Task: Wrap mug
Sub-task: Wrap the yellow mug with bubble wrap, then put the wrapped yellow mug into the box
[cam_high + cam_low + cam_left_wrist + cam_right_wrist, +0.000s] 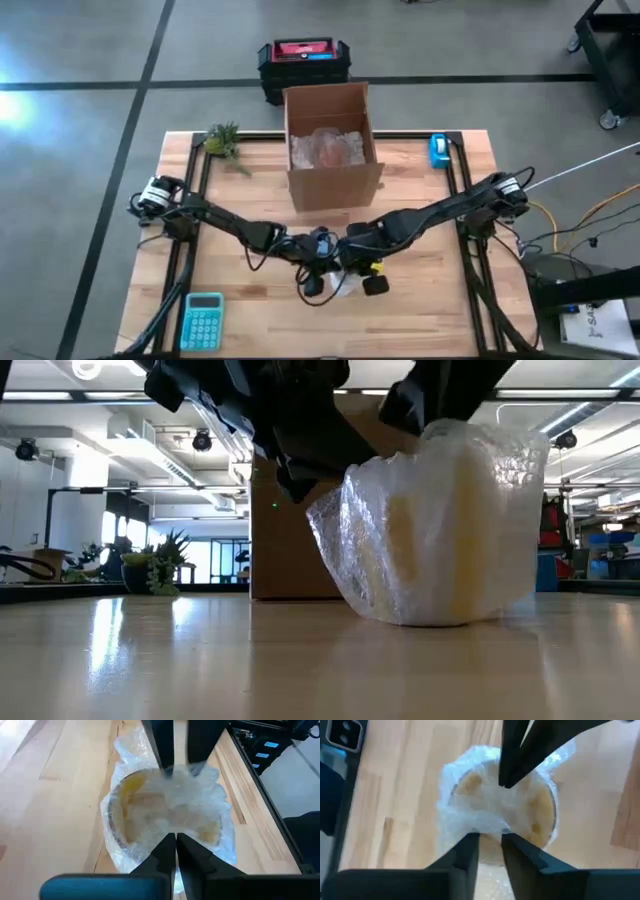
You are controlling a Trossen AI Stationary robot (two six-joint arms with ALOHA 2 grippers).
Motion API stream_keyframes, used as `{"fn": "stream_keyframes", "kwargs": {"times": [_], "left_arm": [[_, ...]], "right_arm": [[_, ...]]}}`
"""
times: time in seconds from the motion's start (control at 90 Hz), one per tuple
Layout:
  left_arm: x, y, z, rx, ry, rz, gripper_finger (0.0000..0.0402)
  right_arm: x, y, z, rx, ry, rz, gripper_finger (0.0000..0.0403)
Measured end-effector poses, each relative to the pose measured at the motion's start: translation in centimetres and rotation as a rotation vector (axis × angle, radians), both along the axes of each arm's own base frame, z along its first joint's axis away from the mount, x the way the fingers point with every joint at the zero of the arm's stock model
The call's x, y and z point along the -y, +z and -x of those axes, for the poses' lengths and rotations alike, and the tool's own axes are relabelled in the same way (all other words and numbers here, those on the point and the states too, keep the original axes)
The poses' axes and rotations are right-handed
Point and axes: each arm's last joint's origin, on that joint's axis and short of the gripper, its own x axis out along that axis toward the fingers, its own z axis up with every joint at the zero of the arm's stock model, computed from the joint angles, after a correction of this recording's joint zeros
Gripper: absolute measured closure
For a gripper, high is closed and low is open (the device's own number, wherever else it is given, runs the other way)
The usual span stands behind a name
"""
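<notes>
Clear bubble wrap (pixel 440 530) bundled round a yellow mug (pixel 165 815), standing on the wooden desk (pixel 420 310) near its front middle, before the cardboard box (pixel 333 150). Left pincer (pixel 175 837) nipped shut on the wrap at the rim; right pincer (pixel 490 839) narrow, parted over wrap opposite. Step judged: closing the top; next, fold loose edges inward.

An open workshop-lab is showing itself: polished concrete floor (pixel 80 150) at the frame's left, light glare (pixel 95 370) upper left, black equipment cart (pixel 612 50) upper right.
</notes>
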Motion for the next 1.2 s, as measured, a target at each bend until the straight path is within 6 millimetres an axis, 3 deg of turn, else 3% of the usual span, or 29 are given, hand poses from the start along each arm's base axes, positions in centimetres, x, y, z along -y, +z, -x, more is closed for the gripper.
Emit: {"fn": "stream_keyframes", "kwargs": {"times": [0.144, 0.389, 0.544, 1.022, 1.111, 1.2], "left_arm": [[0.0, 0.0, 0.0, -0.001, 0.002, 0.002, 0.0397], [0.0, 0.0, 0.0, 0.001, 0.002, 0.003, 0.0397], [0.0, 0.0, 0.0, 0.003, 0.002, 0.004, 0.0397], [0.0, 0.1, -0.1, 0.01, -0.006, 0.016, 0.0397], [0.0, 0.1, -0.1, 0.011, -0.008, 0.017, 0.0397], [0.1, 0.7, 0.1, 0.018, -0.006, 0.027, 0.0397]], "right_arm": [[-1.2, 2.5, 1.4, 0.042, -0.002, -0.039, 0.0254], [-5.2, 1.6, 2.4, 0.085, 0.084, 0.015, 0.0215], [-6.0, -1.0, 1.8, 0.085, 0.05, 0.212, 0.022], [-6.2, -9.7, -0.6, -0.094, 0.193, 0.386, 0.023], [-6.2, -10.1, -0.6, -0.105, 0.225, 0.397, 0.0253], [-6.2, -9.7, -0.5, -0.103, 0.246, 0.387, 0.0307]]}}
